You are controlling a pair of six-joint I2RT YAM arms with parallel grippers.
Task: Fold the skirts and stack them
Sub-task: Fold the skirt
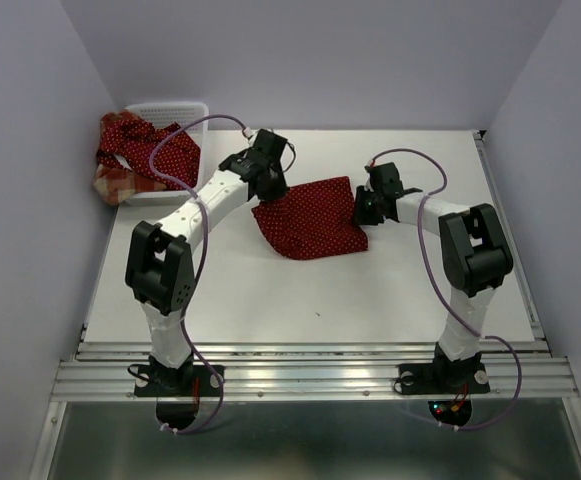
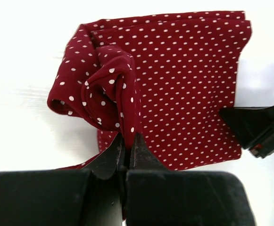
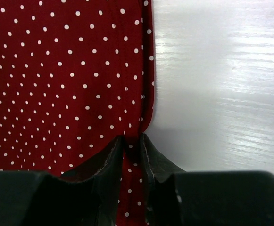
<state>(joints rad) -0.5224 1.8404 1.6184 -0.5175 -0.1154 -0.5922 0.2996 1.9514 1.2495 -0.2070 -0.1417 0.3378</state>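
Nearest me the white table (image 1: 270, 300) lies bare in front of the two arm bases. Past that, mid-table, is the polka-dot skirt (image 1: 315, 225), dark red with small white dots, lying mostly flat in a rough rectangle turned at an angle.

My right gripper (image 3: 133, 147) is at the skirt's right edge. Its fingers are closed down on the hem, with a strip of dotted cloth pinched between them. I read that as an anchor hold, so the edge stays put while my left gripper carries its end across for a fold.

A little farther, my left gripper (image 2: 127, 149) is clamped on the skirt's far-left corner. The cloth there is gathered into a twisted bunch rising from the fingertips, while the rest spreads smooth towards the right gripper. With both ends held, I judge a first fold is in hand, and that bunch will need shaking out or it will end up inside the crease.

Farthest, in the back-left corner, sits the mesh basket (image 1: 175, 106), holding a second polka-dot skirt (image 1: 165, 150) in a heap. The plaid skirt (image 1: 110, 188) spills over its left side. Both are unfolded, so most of the job is not yet done.
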